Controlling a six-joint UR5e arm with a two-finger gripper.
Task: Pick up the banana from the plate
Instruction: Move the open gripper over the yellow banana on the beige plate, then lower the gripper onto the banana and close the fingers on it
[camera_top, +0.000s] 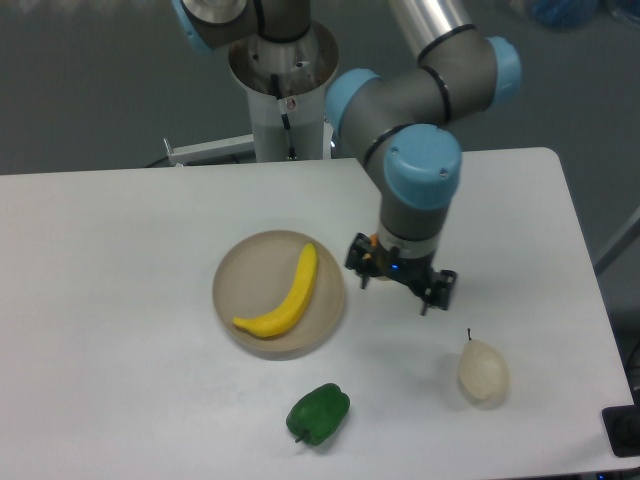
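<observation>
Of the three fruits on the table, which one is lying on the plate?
The banana: bright yellow and curved, it lies across the beige plate. The green pepper and pale pear sit directly on the white table, off the plate.

A white table (120, 300) with rounded far corners fills most of the view, its matte top evenly lit by soft light that leaves only faint, blurred shadows. Beyond its far edge lies a dull grey-green floor (90, 80), darker toward the far left, with a white metal bracket (205, 150) showing just past the table's far edge and a blurred blue shape (585, 12) at the far right corner. On the right, past the table's edge, the floor continues grey, crossed by a pale slanted bar (620, 240), and 1 dark object (625, 430) sits at the near right corner
</observation>
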